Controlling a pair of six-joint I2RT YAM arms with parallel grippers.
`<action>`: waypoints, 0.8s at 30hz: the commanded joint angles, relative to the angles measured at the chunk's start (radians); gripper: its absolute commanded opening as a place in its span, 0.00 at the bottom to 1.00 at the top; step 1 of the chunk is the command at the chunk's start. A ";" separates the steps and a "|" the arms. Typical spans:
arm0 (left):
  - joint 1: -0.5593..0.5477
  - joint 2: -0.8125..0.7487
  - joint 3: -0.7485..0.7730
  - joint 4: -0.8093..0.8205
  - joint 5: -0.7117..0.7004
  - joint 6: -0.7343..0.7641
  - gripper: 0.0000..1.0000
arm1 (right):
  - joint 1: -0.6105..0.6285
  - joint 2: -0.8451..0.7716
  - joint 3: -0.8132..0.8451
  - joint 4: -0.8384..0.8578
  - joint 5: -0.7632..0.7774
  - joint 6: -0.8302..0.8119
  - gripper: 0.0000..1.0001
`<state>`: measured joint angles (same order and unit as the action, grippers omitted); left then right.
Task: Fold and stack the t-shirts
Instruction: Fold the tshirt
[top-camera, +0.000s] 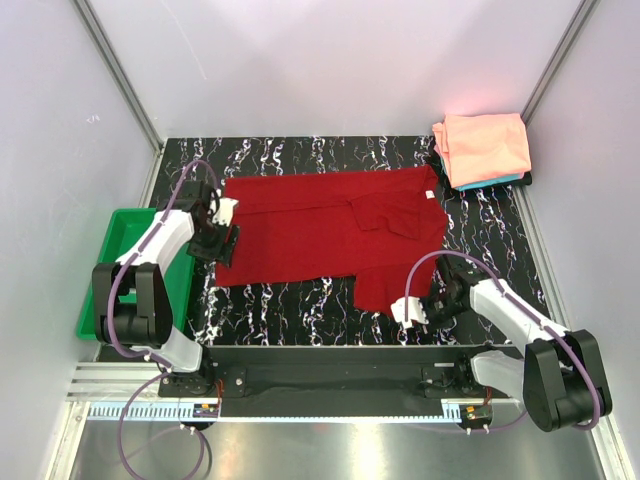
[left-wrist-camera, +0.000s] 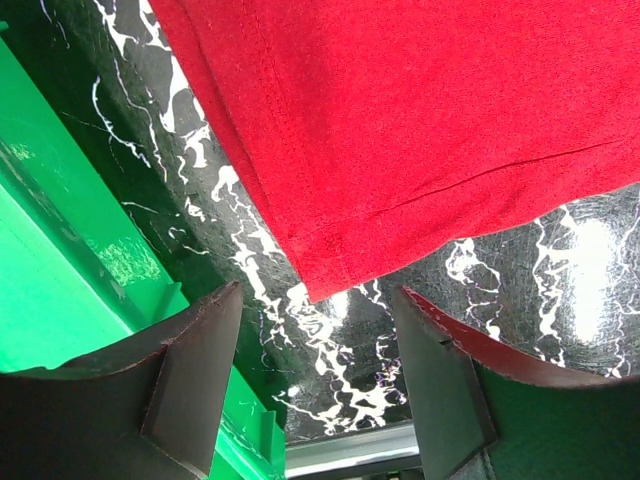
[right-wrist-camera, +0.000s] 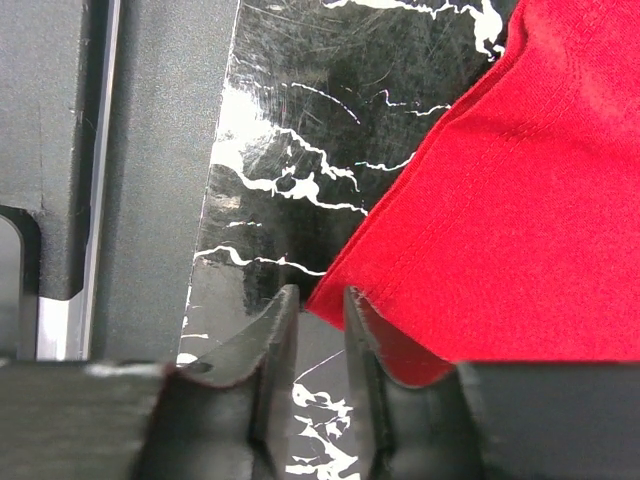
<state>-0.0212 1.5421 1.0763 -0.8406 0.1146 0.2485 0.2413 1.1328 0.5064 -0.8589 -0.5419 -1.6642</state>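
Where the overhead view shows the black marbled table (top-camera: 290, 300), the dark red t-shirt (top-camera: 320, 225) lies spread flat across the centre of the frame. It is not yet folded: one sleeve is creased over the body and a lower panel reaches toward the bottom centre. The salmon-pink t-shirt (top-camera: 482, 145) sits folded in the upper right corner of the table. It is stacked on the teal t-shirt (top-camera: 505, 182), of which only a thin edge shows beneath it. A green tray (top-camera: 105, 290) stands off the table's edge at the left of the frame.

Left gripper (top-camera: 215, 238): positioned at the left edge of the dark red t-shirt, centre left of the frame. In its wrist view the fingers (left-wrist-camera: 200, 340) stand spread wide. The hemmed corner of the shirt lies just ahead of the gap, and neither finger touches the cloth.

Right gripper (top-camera: 410, 312): positioned low over the table at the lower right of the frame, at the near corner of the shirt's lower panel. In its wrist view the fingers (right-wrist-camera: 275, 330) are drawn close, with only a narrow slot between them. The corner of the cloth meets the fingertips at that slot. It cannot be told whether the cloth is pinched.
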 joint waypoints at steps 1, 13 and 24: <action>0.012 0.000 0.011 -0.014 0.046 -0.015 0.66 | 0.015 0.005 -0.008 0.032 0.025 -0.022 0.30; 0.020 0.099 0.025 -0.091 0.100 0.011 0.65 | 0.026 -0.027 0.015 0.054 0.039 0.093 0.00; 0.021 0.188 0.051 -0.114 0.082 0.017 0.59 | 0.030 -0.004 0.043 0.078 0.042 0.142 0.00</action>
<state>-0.0071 1.7329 1.0904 -0.9459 0.1909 0.2546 0.2604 1.1225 0.5137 -0.8013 -0.5076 -1.5459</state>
